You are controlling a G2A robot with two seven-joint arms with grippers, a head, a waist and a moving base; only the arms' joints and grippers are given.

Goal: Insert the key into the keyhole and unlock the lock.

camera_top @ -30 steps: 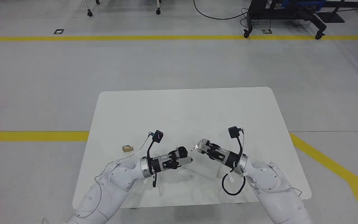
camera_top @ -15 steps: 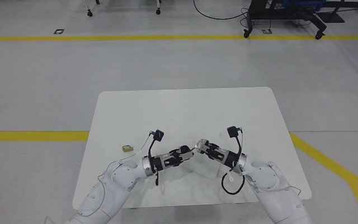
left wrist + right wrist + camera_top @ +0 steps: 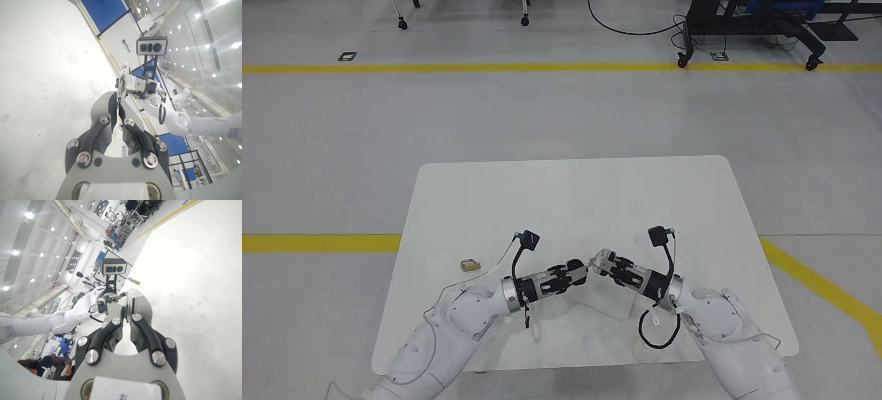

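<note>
Status: the key is off the table [image 3: 642,200] and held above its middle, where the two arms meet.

Left gripper [image 3: 578,273]: the jaws are drawn narrow, pinching a thin dark sliver at the tips. I take this to be the key [image 3: 119,98].

Right gripper [image 3: 602,264]: the jaws are clamped on a thin silvery sliver, judged to be part of the key [image 3: 122,83]. It faces the left gripper.

Contact: in the left wrist view the key's far end meets the right gripper's fingertips. The blade has not entered the keyhole, because the lock is still on the table.

Done, in my judgement: pick-up of the key.

Outstanding: insertion, the turn, and release of the shackle. The shackle's state cannot be read.

Orientation: in the top view the key's long axis runs along the line between the two grippers. Its tip points from the left gripper toward roughly 2 to 3 o'clock, and the bow end lies back toward 8 to 9 o'clock. The lock lies on the table, away from the key.

Other: the small brass-coloured lock [image 3: 471,265] lies on the table at 9 o'clock from the meeting point, well apart and untouched.
</note>
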